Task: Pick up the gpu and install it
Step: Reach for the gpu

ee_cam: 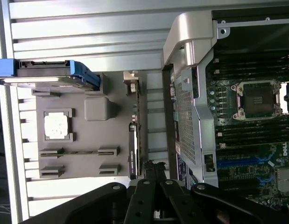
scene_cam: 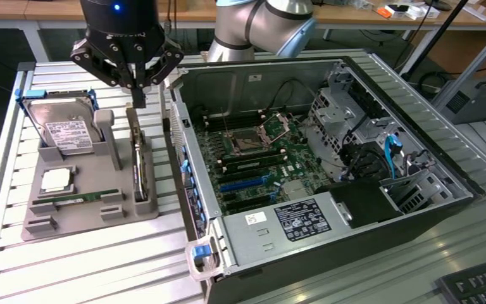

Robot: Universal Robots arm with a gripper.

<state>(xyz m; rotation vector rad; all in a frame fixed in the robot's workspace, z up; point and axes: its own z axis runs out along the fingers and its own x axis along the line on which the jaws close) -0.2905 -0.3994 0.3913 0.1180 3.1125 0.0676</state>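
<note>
Grey moulded tray (scene_cam: 74, 218) lying just beside the open computer case (scene_cam: 445, 190), with the gpu (scene_cam: 138, 161) standing on edge in the tray slot nearest the case. The card has not been lifted, and the blue expansion slots on the motherboard (scene_cam: 252, 164) inside the case hold no card, so both the pick-up and the install are undone.

The gripper (scene_cam: 138, 101) hangs over the end of the card nearer the case's power supply. Its claw is pinched together on nothing, and I cannot tell whether the tips touch the card's edge.

Farther from the case, the tray also holds a hard drive (scene_cam: 66, 130), a processor (scene_cam: 57, 180) and a memory stick (scene_cam: 78, 198).

Everything rests on a slatted aluminium table (scene_cam: 99, 272). Beyond the case are wooden desks (a workshop or lab, by the look of it), and a keyboard (scene_cam: 479, 288) lies near the case.
</note>
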